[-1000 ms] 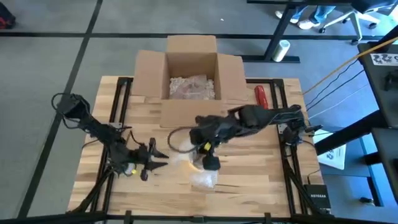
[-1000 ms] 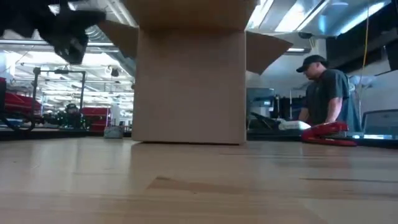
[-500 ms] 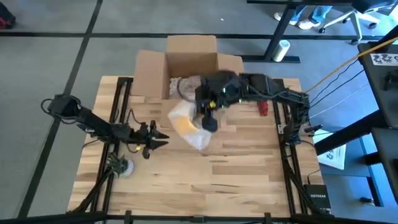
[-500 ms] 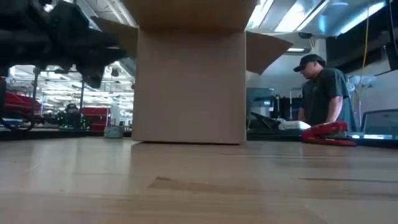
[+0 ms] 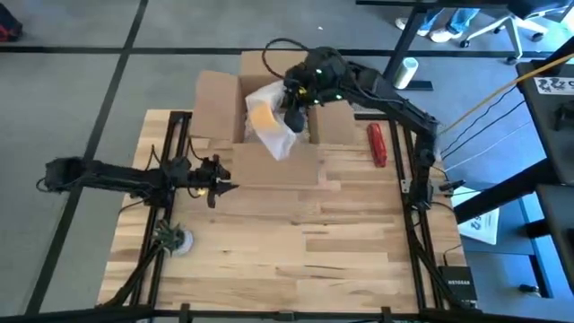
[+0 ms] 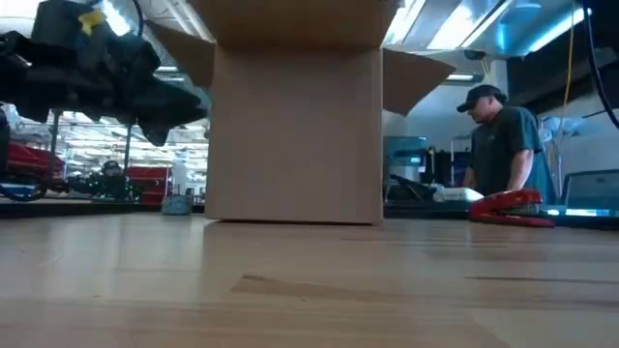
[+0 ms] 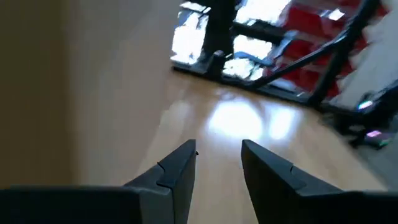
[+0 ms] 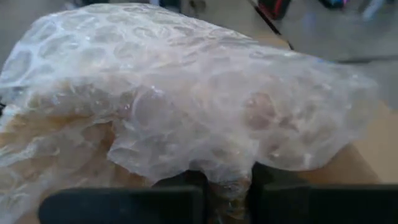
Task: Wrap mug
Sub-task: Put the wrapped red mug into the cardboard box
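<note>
On the near left rail lies a small round object [image 5: 172,239], too small to identify. The near half of the surface [image 5: 296,242] carries nothing else, so there is wide room to swing low there.

Farther in, at mid-left, the left pincer [image 5: 220,185] hangs over the wood with its fingers a little apart and nothing between them; that arm waits, well apart from the load.

At the far side, the right pincer [image 5: 291,115] is clamped on a fold of bubble wrap [image 8: 186,106], which bundles the mug [image 5: 263,116], seen as a yellow shape through the plastic. The bundle hangs over the box [image 5: 273,99], above its open mouth and near flap.

I judge the load awkward: the mug is stiff, breakable and fairly weighty, while the wrap is soft, light and slick, so a hold on film alone may let the mug slide or swing. A grip through the wrap onto the mug's body would be surer.

The box's raised flaps and walls hem the path, so a descent should go straight down the middle. A red tool [image 5: 376,144] lies on the surface right of the box, near the right arm's sweep. A person [image 6: 501,145] stands beyond the surface, far right.
</note>
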`<control>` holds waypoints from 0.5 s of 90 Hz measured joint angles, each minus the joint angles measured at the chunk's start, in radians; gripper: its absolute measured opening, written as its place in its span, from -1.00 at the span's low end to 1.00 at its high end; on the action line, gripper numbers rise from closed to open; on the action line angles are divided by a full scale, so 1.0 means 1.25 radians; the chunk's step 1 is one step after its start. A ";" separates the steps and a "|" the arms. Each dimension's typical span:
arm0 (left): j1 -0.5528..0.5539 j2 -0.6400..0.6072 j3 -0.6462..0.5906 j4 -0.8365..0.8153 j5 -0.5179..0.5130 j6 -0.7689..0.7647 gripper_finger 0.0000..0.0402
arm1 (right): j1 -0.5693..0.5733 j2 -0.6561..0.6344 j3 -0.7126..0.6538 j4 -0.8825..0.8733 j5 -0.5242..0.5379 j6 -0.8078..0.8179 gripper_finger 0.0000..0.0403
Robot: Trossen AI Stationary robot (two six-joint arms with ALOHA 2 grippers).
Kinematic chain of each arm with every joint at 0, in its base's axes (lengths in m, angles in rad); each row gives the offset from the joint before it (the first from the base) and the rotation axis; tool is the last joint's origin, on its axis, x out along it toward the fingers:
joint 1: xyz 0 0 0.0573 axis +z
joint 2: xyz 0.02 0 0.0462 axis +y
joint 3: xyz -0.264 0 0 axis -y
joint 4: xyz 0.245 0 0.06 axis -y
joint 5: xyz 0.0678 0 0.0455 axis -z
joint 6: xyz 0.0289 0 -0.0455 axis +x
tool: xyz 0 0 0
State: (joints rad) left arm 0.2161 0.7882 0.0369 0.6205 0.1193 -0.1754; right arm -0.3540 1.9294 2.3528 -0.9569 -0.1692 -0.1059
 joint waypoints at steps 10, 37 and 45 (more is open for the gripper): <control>0.056 -0.094 0.052 -0.255 0.001 0.042 -0.44 | -0.025 0.038 0.000 -0.010 -0.017 -0.022 -0.90; 0.105 -0.291 0.077 -0.441 0.022 0.070 -0.44 | -0.078 0.089 0.001 -0.023 -0.087 -0.073 -0.90; 0.120 -0.338 0.075 -0.466 0.019 0.075 -0.44 | -0.089 0.092 0.001 -0.089 -0.101 -0.088 -0.90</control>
State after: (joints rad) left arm 0.3664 0.3662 0.1307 0.0384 0.1429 -0.0816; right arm -0.4657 2.0438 2.3536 -1.0687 -0.2955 -0.2159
